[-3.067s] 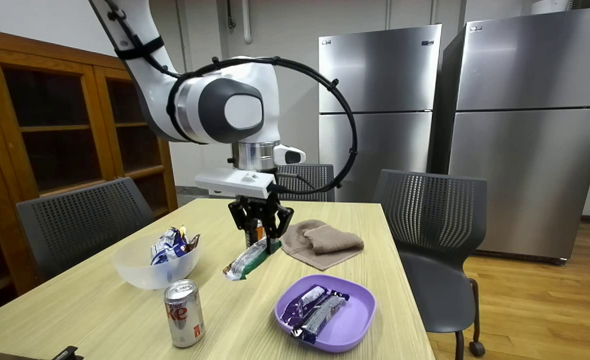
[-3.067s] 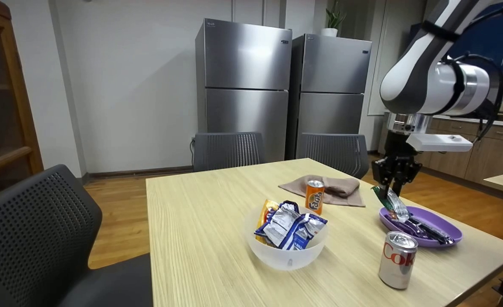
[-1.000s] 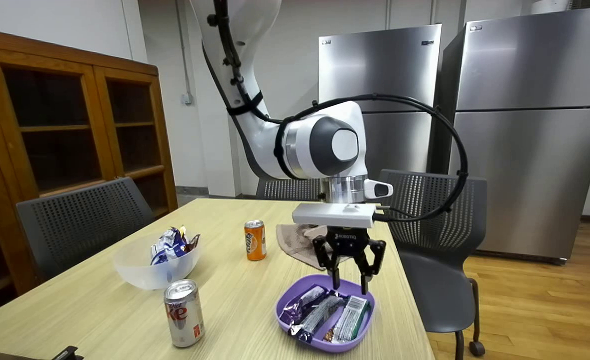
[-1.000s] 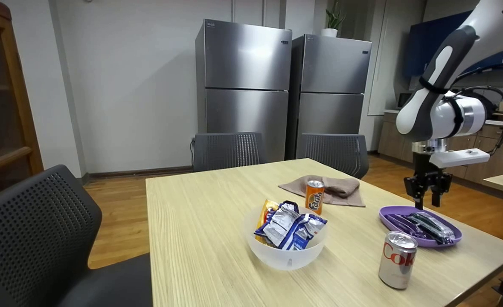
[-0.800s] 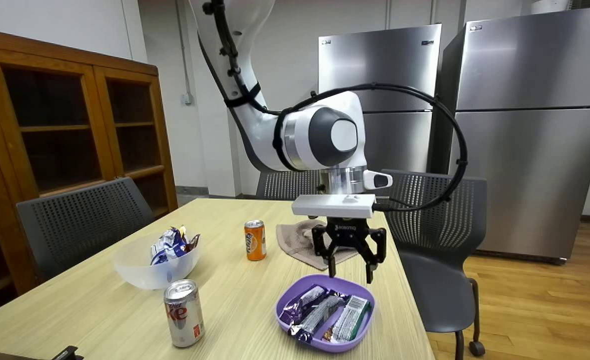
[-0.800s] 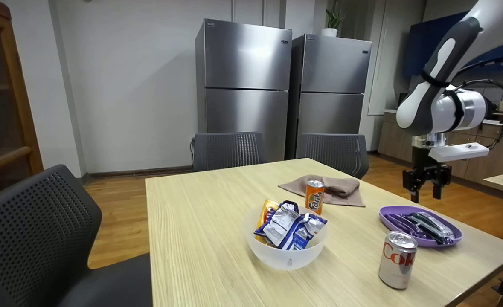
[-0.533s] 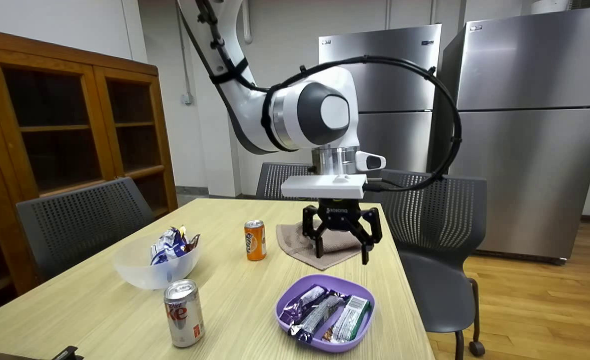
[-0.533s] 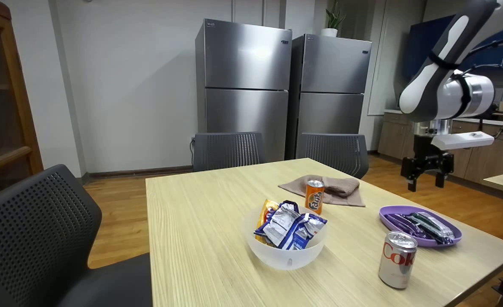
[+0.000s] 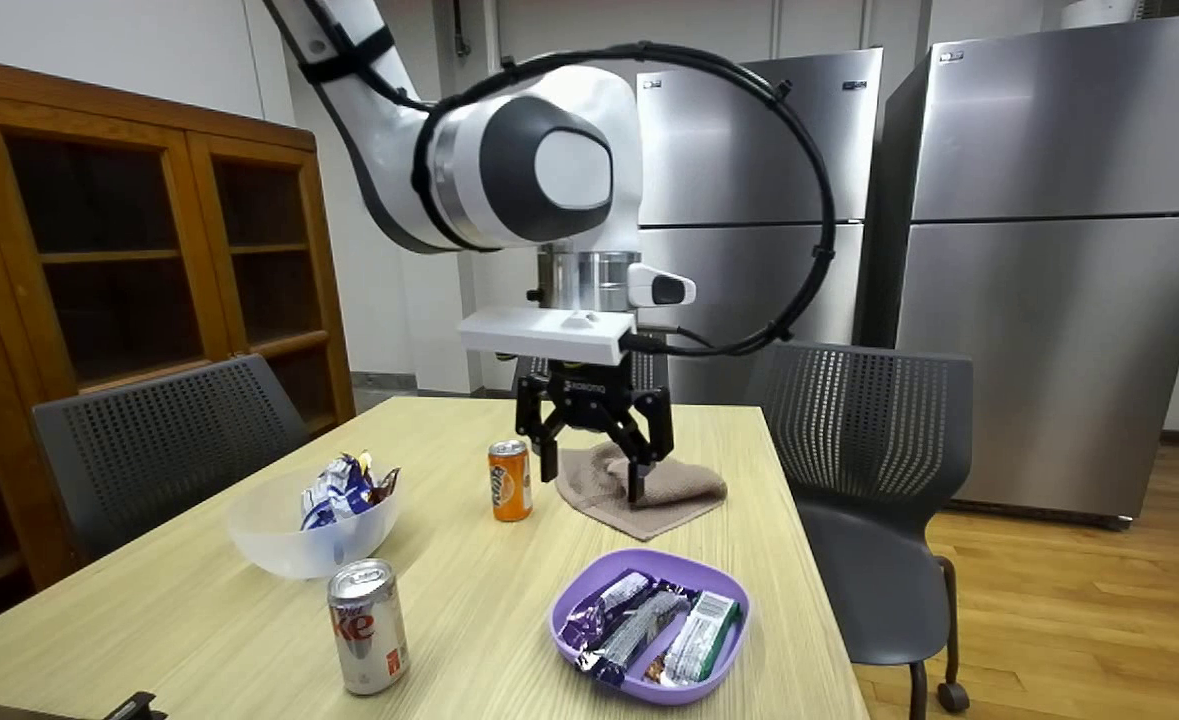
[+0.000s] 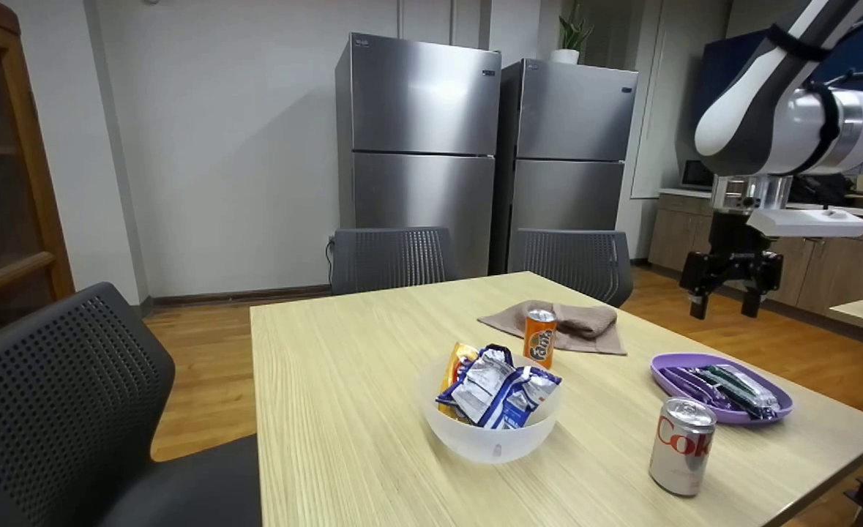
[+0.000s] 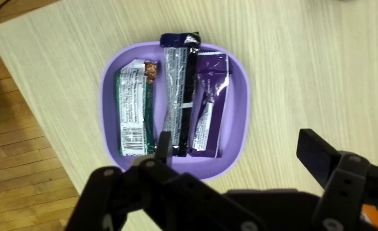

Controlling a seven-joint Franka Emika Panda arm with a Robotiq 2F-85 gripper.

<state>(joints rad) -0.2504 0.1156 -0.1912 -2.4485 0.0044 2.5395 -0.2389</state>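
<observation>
My gripper (image 9: 592,475) hangs in the air above the table, its jaws wide apart with nothing between them. In the wrist view one of its fingers (image 11: 164,146) overlaps the near edge of a purple plate (image 11: 201,168); the exterior views show it well above. The plate holds a green-and-white wrapped bar (image 11: 131,106), a dark silver-backed bar (image 11: 175,80) in the middle and a purple-wrapped bar (image 11: 212,80). They lie side by side; the middle bar's end rests over the rim. Behind the gripper in an exterior view lies a folded brown towel (image 9: 674,482).
An orange Fanta can (image 10: 540,338) stands near the towel. A Diet Coke can (image 9: 367,625) is upright left of the plate. Further over sits a translucent bowl (image 10: 493,443) with several snack packets (image 10: 497,388). Grey chairs (image 9: 859,430) surround the table.
The green-and-white bar, earlier in my gripper, now lies in the purple plate. Since then the jaws have opened wider, and the arm has risen and drawn back from the plate.
</observation>
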